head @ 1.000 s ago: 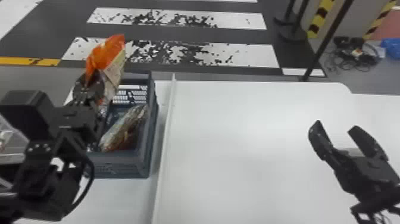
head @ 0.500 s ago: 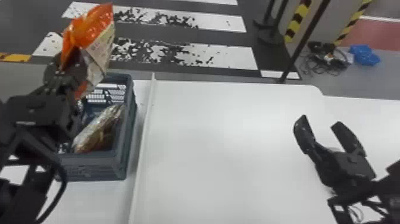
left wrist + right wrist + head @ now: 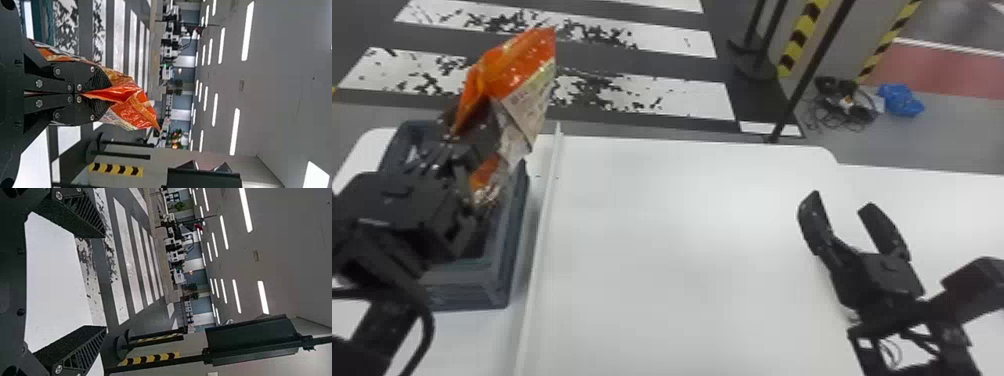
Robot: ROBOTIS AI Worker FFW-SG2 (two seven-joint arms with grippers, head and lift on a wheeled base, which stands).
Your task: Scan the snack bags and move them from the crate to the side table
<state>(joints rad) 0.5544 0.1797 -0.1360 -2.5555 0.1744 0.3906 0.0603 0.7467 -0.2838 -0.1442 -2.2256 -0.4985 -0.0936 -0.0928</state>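
Observation:
In the head view my left gripper (image 3: 474, 130) is shut on an orange snack bag (image 3: 524, 95), held up above the grey crate (image 3: 507, 270) at the left. The left wrist view has my left gripper (image 3: 92, 94) pinching the orange bag (image 3: 137, 111), whose crumpled end sticks out past the fingertips. My arm covers most of the crate's inside. At the right of the head view, my right gripper (image 3: 839, 200) stands open over the white table (image 3: 672, 240), nothing between its fingers. In the right wrist view the right gripper (image 3: 103, 282) shows its fingers wide apart.
A raised white strip (image 3: 544, 225) runs between the crate and the wide white tabletop. Beyond the table's far edge stand a dark post (image 3: 807, 75) and striped yellow-black barriers. Cables and a blue bag (image 3: 902, 100) lie on the floor at the back right.
The head view has shifted steadily to the right. My left gripper has moved right relative to the crate, carrying the orange bag across it. The right gripper remains open.

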